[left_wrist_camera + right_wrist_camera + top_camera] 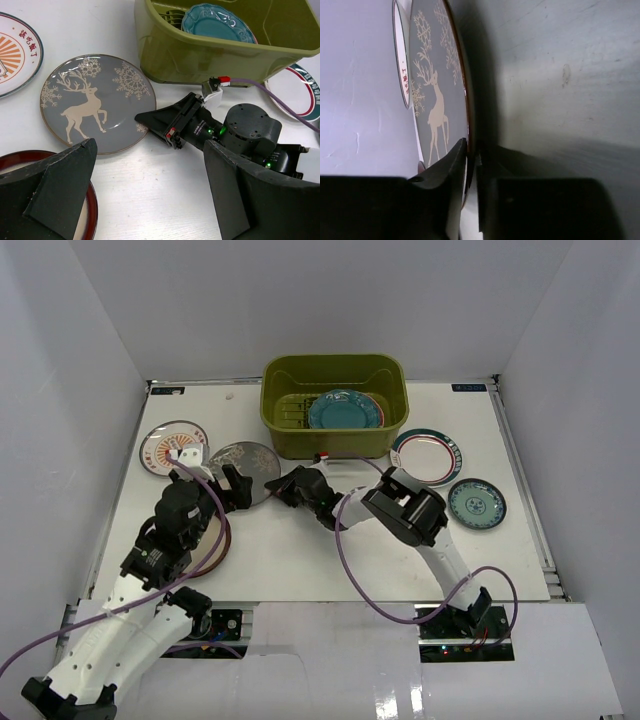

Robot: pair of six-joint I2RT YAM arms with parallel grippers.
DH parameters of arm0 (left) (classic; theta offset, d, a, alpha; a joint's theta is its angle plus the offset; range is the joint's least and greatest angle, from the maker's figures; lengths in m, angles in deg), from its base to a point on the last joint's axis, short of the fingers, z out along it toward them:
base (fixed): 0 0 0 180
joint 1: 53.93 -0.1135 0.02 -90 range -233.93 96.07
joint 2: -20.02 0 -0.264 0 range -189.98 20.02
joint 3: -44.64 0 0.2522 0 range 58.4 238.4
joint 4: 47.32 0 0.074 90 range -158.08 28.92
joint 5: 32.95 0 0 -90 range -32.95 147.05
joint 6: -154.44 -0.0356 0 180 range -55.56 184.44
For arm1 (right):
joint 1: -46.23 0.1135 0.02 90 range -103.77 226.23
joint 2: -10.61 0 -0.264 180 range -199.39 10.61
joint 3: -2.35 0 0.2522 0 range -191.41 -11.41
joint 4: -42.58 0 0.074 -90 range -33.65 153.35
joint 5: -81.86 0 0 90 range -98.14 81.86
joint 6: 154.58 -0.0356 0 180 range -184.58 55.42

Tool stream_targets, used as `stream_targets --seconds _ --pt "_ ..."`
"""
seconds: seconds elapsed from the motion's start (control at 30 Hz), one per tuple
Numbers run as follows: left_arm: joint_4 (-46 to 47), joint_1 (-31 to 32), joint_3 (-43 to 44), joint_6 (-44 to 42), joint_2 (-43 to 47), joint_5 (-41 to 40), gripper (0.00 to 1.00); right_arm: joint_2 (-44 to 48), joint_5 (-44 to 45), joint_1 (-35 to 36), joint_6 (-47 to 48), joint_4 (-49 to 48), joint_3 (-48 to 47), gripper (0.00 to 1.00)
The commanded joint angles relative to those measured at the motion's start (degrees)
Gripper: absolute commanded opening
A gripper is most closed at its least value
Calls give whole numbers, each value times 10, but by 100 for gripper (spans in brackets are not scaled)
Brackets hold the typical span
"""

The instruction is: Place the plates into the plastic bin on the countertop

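Worktop (300, 560) at its 12 o'clock edge carries the olive plastic bin (283, 418). One teal scalloped plate (345, 410) is inside it, lying toward the bin's 3 o'clock half over the slotted floor. Another plate lies under the teal one, and the other plates are outside the bin.

The grey plate (248, 462), with a pale deer and snowflakes on its face, sits toward 10 o'clock from the middle of the worktop, near the bin's 7 o'clock corner but apart from it. The right claw (147, 120) reaches across from 3 o'clock and meets this plate at about 4 o'clock on its rim. The right wrist view shows the rim caught in the narrow slot between the two fingers, one over the face and one beneath, so the claw is closed on the plate's edge. Whether the plate is raised off the surface cannot be told.

The left claw (148, 150) hangs over the worktop at 8 o'clock from the grey plate. Its fingers are spread wide and hold nothing. Its left finger (60, 185) overlaps a red-rimmed plate (15, 156), which is mostly hidden beneath it.

The sunburst plate (165, 445) lies at 9 o'clock from the grey plate, just beside it. A green-ringed plate (427, 455) lies at the bin's 4 o'clock corner, close to its wall. A small teal plate (476, 503) lies at 4 o'clock from the green-ringed plate, near it but not touching.
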Motion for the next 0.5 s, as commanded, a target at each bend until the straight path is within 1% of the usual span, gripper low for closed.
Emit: stream_targets --seconds 0.0,0.03,0.07,0.1,0.13,0.17,0.23,0.27,0.3,0.33,0.37,0.4,0.43,0.47 --pt "6 -3 -5 0 4 -10 98 2 19 1 -25 -24 9 9" --pt "6 -3 -5 0 6 -10 98 12 21 2 -21 -39 42 8" --pt "6 -3 -5 0 6 -12 98 43 26 3 -5 -49 61 8" --pt "7 -3 -5 1 7 -12 98 60 23 3 4 -79 82 8" --pt "6 -4 -5 1 8 -13 98 81 22 4 14 -102 134 8" --pt "7 -4 -3 0 8 -15 98 128 20 5 34 -124 162 8" --pt "6 -5 -3 0 11 -16 98 182 14 6 63 -179 218 8" --pt "6 -7 -2 1 14 -16 98 240 9 6 98 -182 265 8" --pt "7 -8 -2 1 17 -15 98 271 4 8 120 -180 283 8" --pt "7 -10 -3 3 23 -15 98 334 -7 9 147 -157 296 8" --pt "8 -10 -4 2 24 -15 98 366 -15 10 184 -136 314 8" --pt "8 -11 -4 3 24 -16 98 395 -21 10 202 -116 319 8" --pt "9 -12 -3 4 24 -16 98 453 -30 10 221 -98 322 8" --pt "9 -12 -2 4 24 -17 98 484 -39 11 240 -57 324 8"
